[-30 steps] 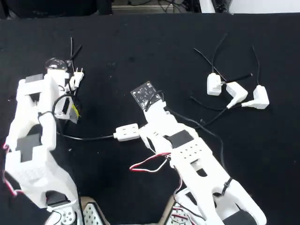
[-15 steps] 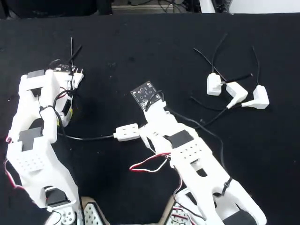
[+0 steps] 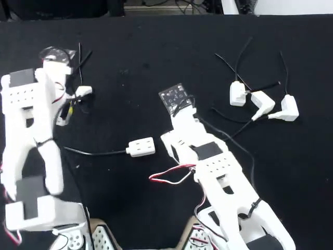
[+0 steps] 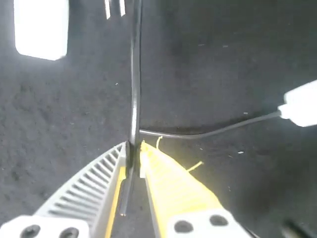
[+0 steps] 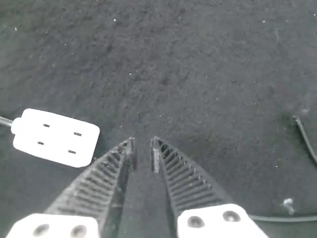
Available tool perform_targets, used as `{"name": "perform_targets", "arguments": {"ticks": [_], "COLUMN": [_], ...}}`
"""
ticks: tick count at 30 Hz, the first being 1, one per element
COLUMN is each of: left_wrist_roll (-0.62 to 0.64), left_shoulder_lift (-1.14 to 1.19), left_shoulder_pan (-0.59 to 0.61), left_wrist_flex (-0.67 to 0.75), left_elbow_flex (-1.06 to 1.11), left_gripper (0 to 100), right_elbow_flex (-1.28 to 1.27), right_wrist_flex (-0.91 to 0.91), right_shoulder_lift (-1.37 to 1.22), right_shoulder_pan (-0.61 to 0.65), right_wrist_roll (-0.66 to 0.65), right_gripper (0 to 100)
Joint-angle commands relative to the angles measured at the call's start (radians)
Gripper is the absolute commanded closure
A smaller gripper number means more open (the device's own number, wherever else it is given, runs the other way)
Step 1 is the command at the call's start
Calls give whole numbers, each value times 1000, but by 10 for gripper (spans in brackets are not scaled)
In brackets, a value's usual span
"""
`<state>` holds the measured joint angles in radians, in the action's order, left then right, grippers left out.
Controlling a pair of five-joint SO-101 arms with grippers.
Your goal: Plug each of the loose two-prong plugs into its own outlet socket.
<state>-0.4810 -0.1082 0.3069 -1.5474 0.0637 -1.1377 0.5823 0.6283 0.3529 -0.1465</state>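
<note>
While the left gripper (image 4: 133,148) pinches a black cord (image 4: 134,79), seemingly of the white plug (image 3: 84,91) beside it, we see the right gripper (image 5: 142,148) slightly parted and empty near the outlet socket (image 5: 55,136), three plugs (image 3: 260,102) farther off.

Outlet block (image 3: 141,147) centre, three plugs (image 3: 261,102) right
</note>
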Motion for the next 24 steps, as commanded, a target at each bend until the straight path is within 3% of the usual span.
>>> {"name": "perform_targets", "arguments": {"ticks": [1,7,12,20,24], "left_wrist_roll": [-3,6,74,69,71], "left_shoulder_lift": [-146,-307,-416,-554,-586], "left_shoulder_pan": [-93,-282,-360,-441,-492], "left_wrist_flex": [-52,-167,-175,-175,-169], "left_elbow_flex": [-48,-48,-47,77,125], "left_gripper": [970,970,970,970,970], "right_elbow_flex": [4,13,13,21,-18], "right_wrist_flex": [-28,-29,-29,21,40], "right_shoulder_lift": [31,31,31,45,125], "right_shoulder_pan": [-25,-106,-106,23,87], "right_wrist_roll": [49,137,141,-78,-118], "right_gripper": [945,945,941,674,655]}}
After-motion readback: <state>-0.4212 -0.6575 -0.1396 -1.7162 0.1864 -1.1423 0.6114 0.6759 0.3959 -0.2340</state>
